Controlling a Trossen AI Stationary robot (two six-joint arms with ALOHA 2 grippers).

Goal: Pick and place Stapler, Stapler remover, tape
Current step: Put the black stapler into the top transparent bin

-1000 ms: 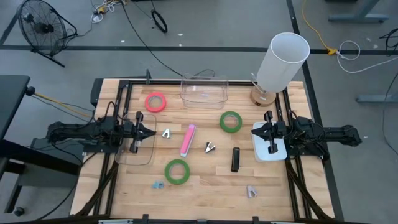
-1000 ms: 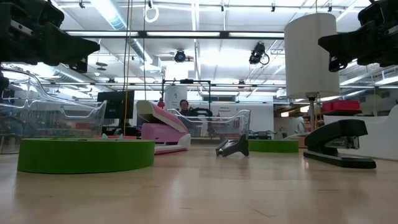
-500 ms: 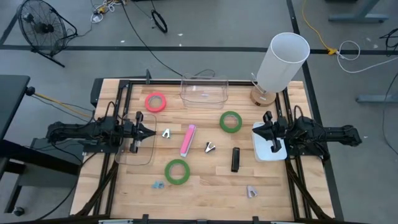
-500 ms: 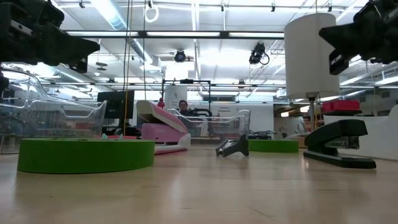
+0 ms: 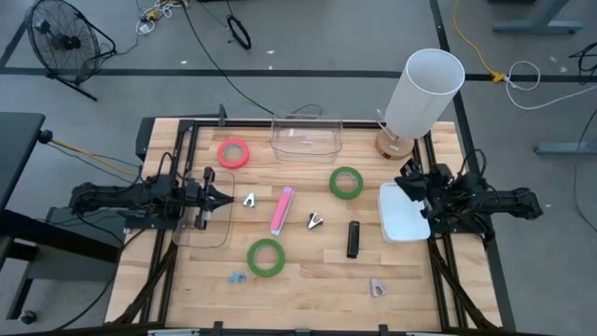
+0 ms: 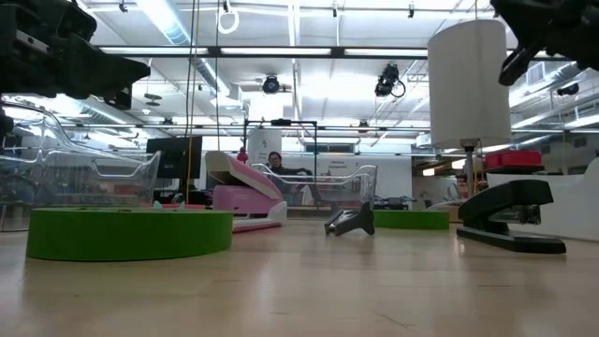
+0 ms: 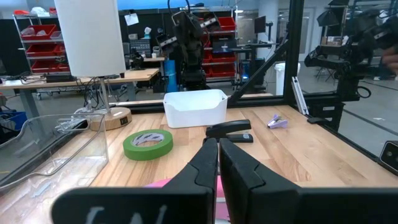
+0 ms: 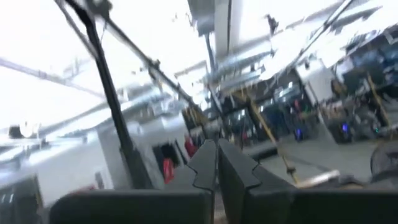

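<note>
Left wrist view. The left gripper (image 7: 218,163) is seen with its fingers pressed together above the wooden table (image 7: 298,155). Beyond it, a green tape (image 7: 148,144) lies flat, a black stapler (image 7: 229,129) sits before a white bin (image 7: 195,109), and a clear container (image 7: 46,146) stands beside a lamp (image 7: 90,46).

No lettering, label, brand, number or sign could be read in any of the four views.
</note>
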